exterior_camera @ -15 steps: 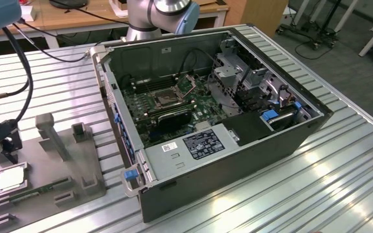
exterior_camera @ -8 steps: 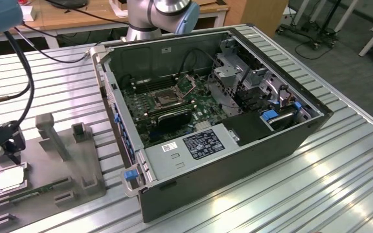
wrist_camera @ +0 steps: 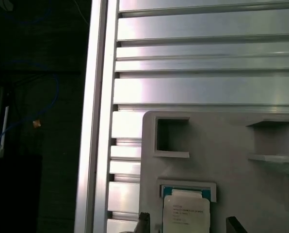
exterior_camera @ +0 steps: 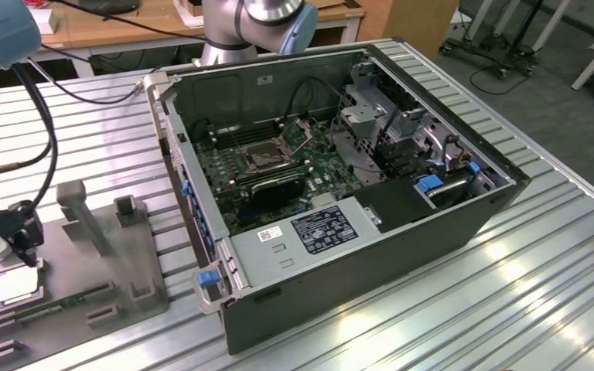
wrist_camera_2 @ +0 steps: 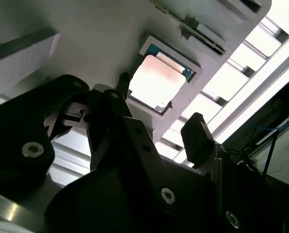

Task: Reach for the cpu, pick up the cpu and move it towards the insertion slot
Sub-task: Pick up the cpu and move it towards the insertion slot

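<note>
Exterior view: the small, square, silvery-topped cpu (exterior_camera: 16,286) lies flat in a recess of the grey plastic tray (exterior_camera: 65,267). The silver-framed square insertion slot (exterior_camera: 266,158) sits well apart, inside the open dark computer case (exterior_camera: 380,263). The black gripper (exterior_camera: 24,251) hangs just above the chip.

Second wrist view: the fingers (wrist_camera_2: 198,138) are spread wide and hold nothing.

First wrist view: the fingertips flank the cpu without touching it.

- Arm links: silver-grey metal tubes (exterior_camera: 266,9), round in section.
- Joints closed by pale blue rounded caps (exterior_camera: 299,31), smooth and glossy.
- Thin black cables (exterior_camera: 35,108) hang in loose curves along the arm, exterior view.
- Matte black plate-built gripper (wrist_camera_2: 159,109): flat angular links, chamfered edges.
- Round silver screw heads (wrist_camera_2: 168,195) sit recessed in the links.
- Blocky black fingers (wrist_camera_2: 198,138) with rounded corners.
</note>
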### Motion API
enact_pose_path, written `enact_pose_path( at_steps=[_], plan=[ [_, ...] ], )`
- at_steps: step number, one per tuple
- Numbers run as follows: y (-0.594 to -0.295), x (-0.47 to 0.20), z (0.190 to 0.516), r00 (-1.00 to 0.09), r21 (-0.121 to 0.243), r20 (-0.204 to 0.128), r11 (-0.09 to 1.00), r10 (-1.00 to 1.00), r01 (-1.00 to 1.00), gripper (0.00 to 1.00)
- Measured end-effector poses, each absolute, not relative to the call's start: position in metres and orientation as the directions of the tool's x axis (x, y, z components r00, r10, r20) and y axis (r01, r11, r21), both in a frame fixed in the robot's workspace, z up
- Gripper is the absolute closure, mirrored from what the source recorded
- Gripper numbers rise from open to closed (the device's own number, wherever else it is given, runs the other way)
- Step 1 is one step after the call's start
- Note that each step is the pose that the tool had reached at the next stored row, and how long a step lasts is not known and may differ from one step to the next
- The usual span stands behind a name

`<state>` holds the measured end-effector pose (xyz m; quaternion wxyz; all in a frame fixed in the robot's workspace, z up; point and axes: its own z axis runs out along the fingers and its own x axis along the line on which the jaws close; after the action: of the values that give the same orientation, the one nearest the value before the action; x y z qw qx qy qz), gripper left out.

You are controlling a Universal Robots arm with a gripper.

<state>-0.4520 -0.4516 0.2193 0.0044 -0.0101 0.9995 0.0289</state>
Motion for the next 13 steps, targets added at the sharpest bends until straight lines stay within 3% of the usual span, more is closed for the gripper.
enact_pose_path(
  at_steps=[4, 7, 13],
  plan=[
    [-0.452, -0.452, 0.213, -1.000, 0.056, -0.009, 0.998, -0.020, -0.020, 0.30],
    [-0.452, -0.452, 0.207, -1.000, 0.056, -0.009, 0.998, -0.020, -0.020, 0.18],
    [-0.452, -0.452, 0.196, -1.000, 0.056, -0.009, 0.998, -0.019, -0.019, 0.18]
  ],
)
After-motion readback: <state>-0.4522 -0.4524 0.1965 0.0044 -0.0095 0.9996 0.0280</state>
